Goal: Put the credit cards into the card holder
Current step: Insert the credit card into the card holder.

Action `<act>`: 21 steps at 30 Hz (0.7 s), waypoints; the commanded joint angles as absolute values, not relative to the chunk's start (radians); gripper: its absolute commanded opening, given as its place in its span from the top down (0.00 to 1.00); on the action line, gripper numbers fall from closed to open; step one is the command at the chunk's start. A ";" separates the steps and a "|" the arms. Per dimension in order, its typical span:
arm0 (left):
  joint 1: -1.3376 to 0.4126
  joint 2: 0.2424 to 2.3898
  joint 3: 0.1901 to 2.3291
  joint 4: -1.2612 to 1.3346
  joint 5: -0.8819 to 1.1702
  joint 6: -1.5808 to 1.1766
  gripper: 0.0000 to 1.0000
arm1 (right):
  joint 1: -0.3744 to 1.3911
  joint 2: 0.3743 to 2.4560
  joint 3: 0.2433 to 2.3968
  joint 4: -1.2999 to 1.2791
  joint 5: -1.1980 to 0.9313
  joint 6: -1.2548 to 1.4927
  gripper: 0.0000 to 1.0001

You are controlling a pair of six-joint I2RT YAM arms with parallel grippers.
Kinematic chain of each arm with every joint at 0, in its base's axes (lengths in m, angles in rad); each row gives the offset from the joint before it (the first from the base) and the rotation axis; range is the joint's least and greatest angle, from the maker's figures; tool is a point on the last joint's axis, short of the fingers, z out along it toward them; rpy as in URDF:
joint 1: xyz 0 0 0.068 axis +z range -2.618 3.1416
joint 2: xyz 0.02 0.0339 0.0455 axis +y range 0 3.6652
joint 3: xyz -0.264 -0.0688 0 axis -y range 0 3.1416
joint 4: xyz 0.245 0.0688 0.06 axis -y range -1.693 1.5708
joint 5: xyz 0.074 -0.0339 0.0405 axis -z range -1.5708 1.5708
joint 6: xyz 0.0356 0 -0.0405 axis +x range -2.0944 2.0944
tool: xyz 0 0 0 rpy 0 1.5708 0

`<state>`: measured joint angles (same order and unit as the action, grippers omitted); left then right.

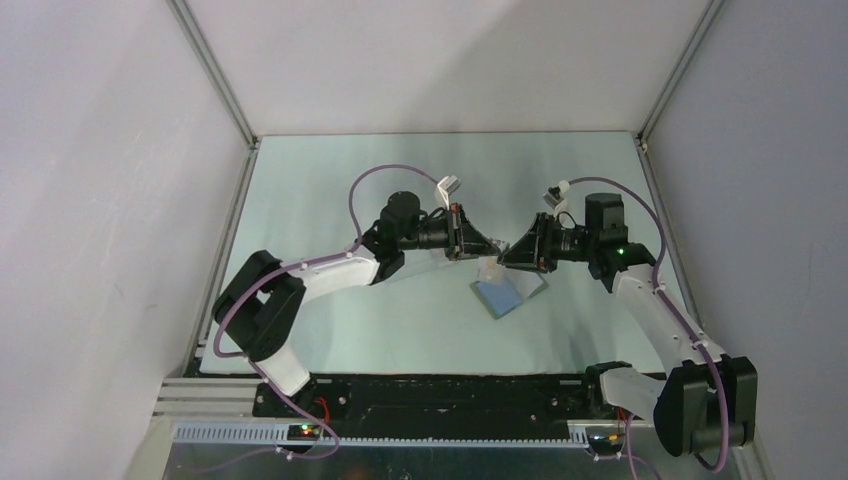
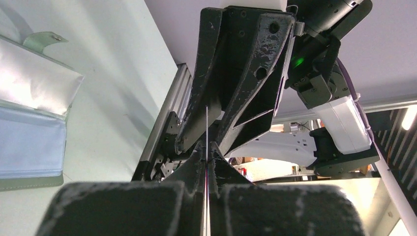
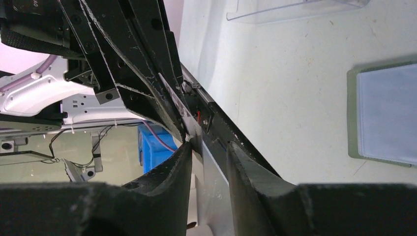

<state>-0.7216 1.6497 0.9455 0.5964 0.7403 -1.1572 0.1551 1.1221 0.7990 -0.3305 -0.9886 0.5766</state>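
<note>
Near the middle of the table, we first see the card holder. It lies open on the surface with its light-blue inside facing up, just nearer to us than the meeting fingertips. Just beyond it, the left gripper and the right gripper come tip to tip over the middle of the table. The left jaws are pressed together on a credit card, which shows edge-on as a thin pale line in the left wrist view. The right jaws stand a little apart, one finger on each side of that card; we cannot tell whether they touch it. The card is held off the table, near the holder. Farther off, in the right wrist view, a clear plastic case rests on the table.
</note>
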 commanded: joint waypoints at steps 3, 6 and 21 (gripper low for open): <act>-0.727 1.626 0.952 0.702 0.767 -1.211 1.00 | 0.154 1.120 0.814 -0.240 -1.036 0.609 0.65; -0.727 1.626 0.947 0.731 0.772 -1.232 1.00 | 0.154 1.117 0.785 -0.130 -1.077 0.684 0.71; -0.716 1.552 0.694 0.724 0.531 -1.249 0.44 | 0.100 1.116 0.773 -0.398 -0.851 0.433 1.00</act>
